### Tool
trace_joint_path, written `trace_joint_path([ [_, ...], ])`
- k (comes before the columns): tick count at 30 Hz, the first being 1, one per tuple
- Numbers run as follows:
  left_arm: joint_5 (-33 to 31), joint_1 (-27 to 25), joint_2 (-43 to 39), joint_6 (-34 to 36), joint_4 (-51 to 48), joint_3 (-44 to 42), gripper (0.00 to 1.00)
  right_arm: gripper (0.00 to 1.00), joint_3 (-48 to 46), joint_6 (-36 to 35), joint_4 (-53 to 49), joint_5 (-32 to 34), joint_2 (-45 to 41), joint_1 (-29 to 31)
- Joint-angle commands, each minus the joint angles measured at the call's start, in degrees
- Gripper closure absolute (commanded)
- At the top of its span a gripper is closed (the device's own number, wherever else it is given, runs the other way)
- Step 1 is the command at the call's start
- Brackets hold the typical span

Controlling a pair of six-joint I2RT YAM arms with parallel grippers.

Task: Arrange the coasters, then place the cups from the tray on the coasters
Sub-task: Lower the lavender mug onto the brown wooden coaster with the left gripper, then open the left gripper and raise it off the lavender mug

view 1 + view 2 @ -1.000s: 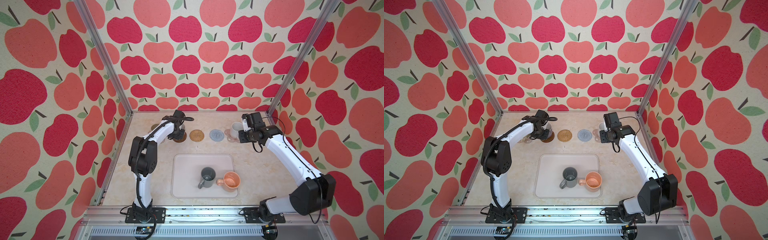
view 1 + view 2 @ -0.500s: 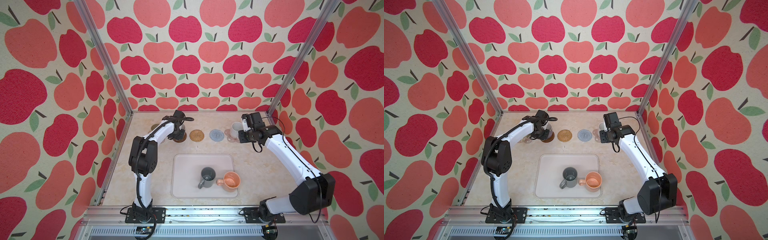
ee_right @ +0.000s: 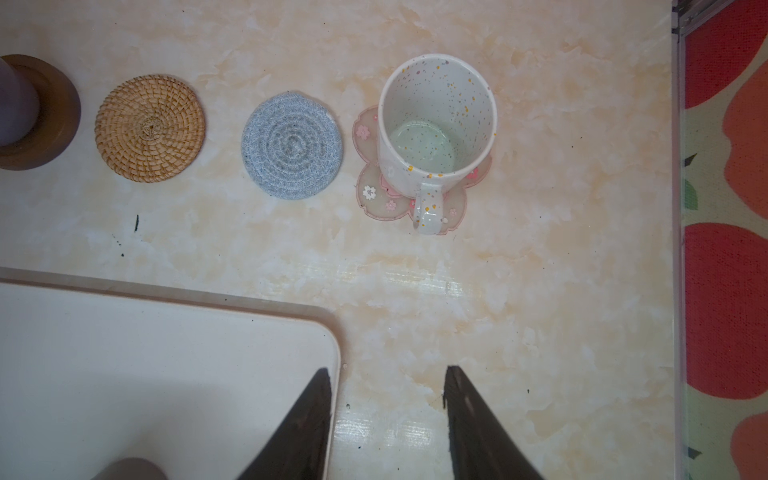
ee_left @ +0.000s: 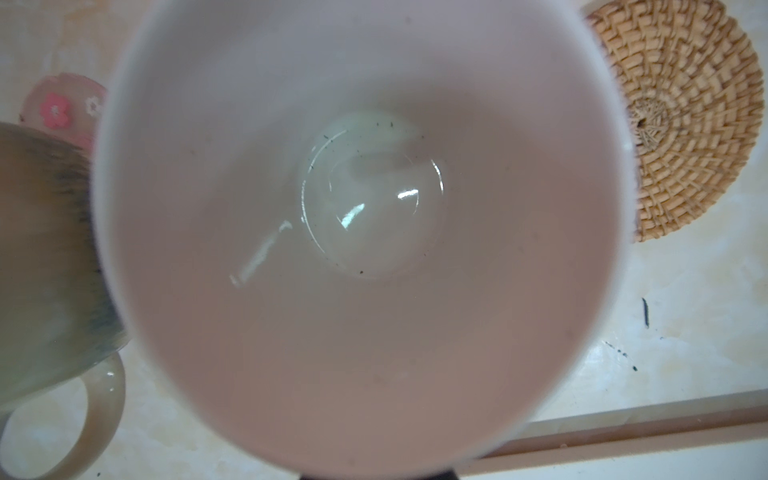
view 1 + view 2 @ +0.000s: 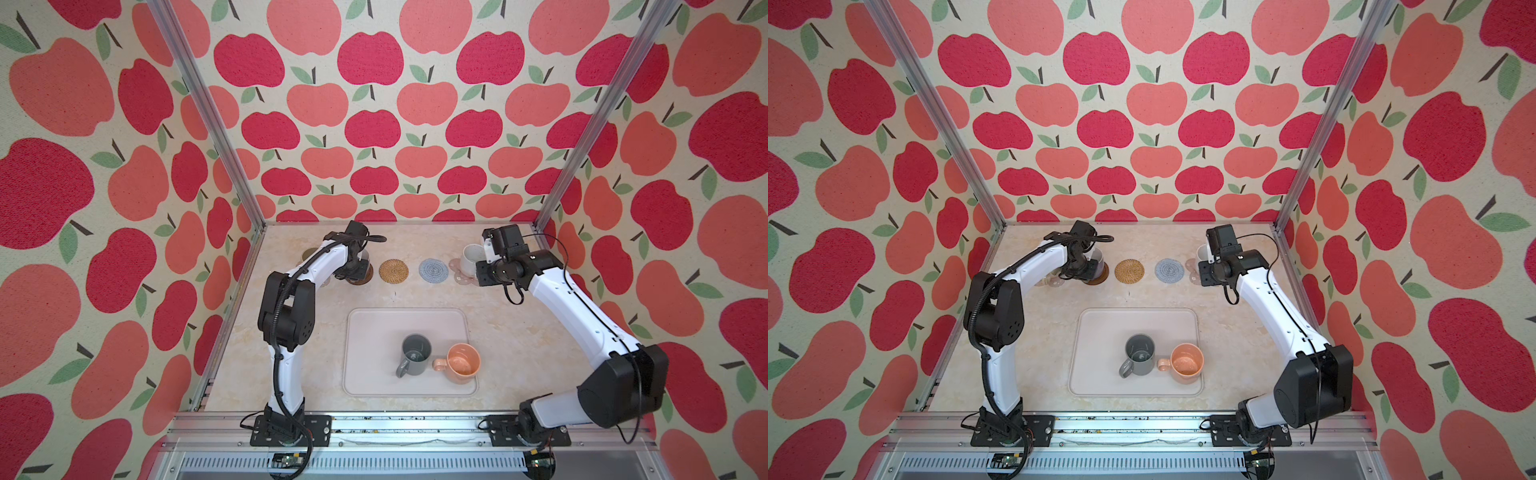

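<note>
My left gripper (image 5: pixel 352 272) is shut on the lavender cup (image 4: pixel 361 208), which stands on the dark brown coaster (image 3: pixel 58 120); its white inside fills the left wrist view. Beside it the beige-olive cup (image 4: pixel 45 249) sits on a pink flower coaster (image 4: pixel 58 108). The rattan coaster (image 5: pixel 393 271) and the grey-blue coaster (image 5: pixel 433 270) lie bare. The white speckled cup (image 3: pixel 436 120) stands on the other pink flower coaster (image 3: pixel 368 195). My right gripper (image 3: pixel 386 374) hangs open, holding nothing, over the table at the tray's (image 5: pixel 374 332) corner. The dark grey cup (image 5: pixel 415 353) and the peach cup (image 5: pixel 461 365) stand on the tray.
The coasters form a row along the back of the marble tabletop, near the apple-patterned back wall. Aluminium frame posts (image 5: pixel 544 216) stand at the back corners. A patterned side wall (image 3: pixel 723 249) runs close to the speckled cup.
</note>
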Motion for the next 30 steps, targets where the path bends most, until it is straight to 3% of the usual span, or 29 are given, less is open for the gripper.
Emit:
trace_joint_path([
  [1,0.04,0.39,-0.01,-1.11,0.44,2.04,1.00,0.52,1.38,-0.65,0.14,-0.80,0.55,-0.41],
  [20,0.36,0.30,1.85,-1.82,-0.01,2.05,1.00,0.52,1.18,-0.38,0.05,-1.31,1.04,-0.41],
  [25,-0.22,0.12,2.50,-2.21,-0.89,2.30,0.96,0.52,1.02,-0.30,0.15,-1.34,0.81,-0.40],
  [30,0.04,0.12,2.65,-2.68,-1.00,2.12,0.86,0.52,1.12,-0.42,0.06,-1.39,0.81,-0.40],
])
